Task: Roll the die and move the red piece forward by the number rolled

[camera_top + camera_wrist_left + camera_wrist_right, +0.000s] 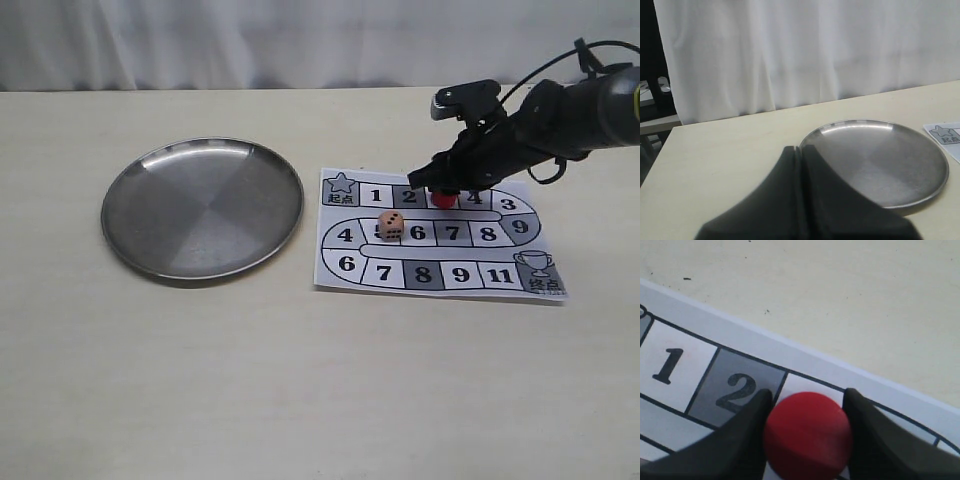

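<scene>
The red piece [443, 198] [807, 435] stands on the square between 2 and 4 of the paper game board [330, 272] [805, 357]. My right gripper [440, 188] [807, 394] reaches in from the right and is shut on it, one black finger against each side. The pale tan die [390, 226] rests on the board's middle row, over the square left of 6, apart from the gripper. My left gripper [801, 149] is shut on nothing, held well above the table and away from the plate; the exterior view does not show it.
A round steel plate [203, 207] [880, 160] lies left of the board with nothing in it. A white curtain hangs behind the table. The right arm and its cables stretch over the board's upper right corner.
</scene>
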Motion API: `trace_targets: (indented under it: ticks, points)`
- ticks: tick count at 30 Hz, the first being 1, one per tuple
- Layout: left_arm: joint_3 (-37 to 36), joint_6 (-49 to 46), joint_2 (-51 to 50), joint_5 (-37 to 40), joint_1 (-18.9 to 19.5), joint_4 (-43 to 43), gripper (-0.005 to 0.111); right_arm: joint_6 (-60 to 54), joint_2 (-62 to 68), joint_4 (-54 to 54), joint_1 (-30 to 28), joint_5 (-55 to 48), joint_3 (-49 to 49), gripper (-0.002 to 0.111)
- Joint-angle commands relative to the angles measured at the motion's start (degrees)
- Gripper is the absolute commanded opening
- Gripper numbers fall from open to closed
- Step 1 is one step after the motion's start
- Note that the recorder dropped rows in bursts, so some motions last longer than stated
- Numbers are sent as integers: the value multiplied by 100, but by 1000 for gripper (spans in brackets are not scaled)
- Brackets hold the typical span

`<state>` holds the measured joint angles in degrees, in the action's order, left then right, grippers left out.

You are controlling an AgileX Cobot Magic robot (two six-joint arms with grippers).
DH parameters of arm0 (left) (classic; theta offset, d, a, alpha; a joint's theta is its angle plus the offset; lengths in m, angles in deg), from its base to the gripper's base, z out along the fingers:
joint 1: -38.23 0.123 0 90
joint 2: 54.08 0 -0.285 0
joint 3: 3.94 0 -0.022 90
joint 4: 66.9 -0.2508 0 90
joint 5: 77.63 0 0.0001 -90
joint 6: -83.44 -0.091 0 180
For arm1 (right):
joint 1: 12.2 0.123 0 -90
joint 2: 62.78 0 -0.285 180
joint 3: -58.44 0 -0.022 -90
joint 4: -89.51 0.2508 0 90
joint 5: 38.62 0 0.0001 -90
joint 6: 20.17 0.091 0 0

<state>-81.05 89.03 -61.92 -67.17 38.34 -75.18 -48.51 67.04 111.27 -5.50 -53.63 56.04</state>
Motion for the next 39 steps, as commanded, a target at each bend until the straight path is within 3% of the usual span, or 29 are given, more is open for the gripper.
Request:
trace_targets:
  ticks: [1,4,11,14,18,23,28,33,36,39]
  points:
    - [-10,5,6,-51,-14,-1,0,12,46,-39,-4,-48,-20,8]
    - [-10,5,6,-51,-14,-1,0,12,46,-39,7,-48,-20,21]
    - [-10,5,6,-51,-14,-1,0,12,-26,49,7,12,-20,69]
    - [-10,5,6,-51,-14,-1,0,60,-357,140,-3,36,-20,78]
    - [-10,5,6,-51,-14,-1,0,60,-1310,153,-3,-53,-20,69]
    - [-10,5,6,-51,-14,-1,0,19,-3874,170,-3,-477,-245,6]
    - [-10,5,6,-51,-14,-1,0,58,-6340,152,-3,-422,-1936,4]
    - [-10,5,6,-51,-14,-1,0,113,-8752,347,7,446,-4614,4]
    - [-10,5,6,-51,-14,-1,0,113,-9795,1165,7,1273,-5863,4]
    - [-10,5,6,-51,-14,-1,0,113,-10394,1207,7,1536,-6568,4]
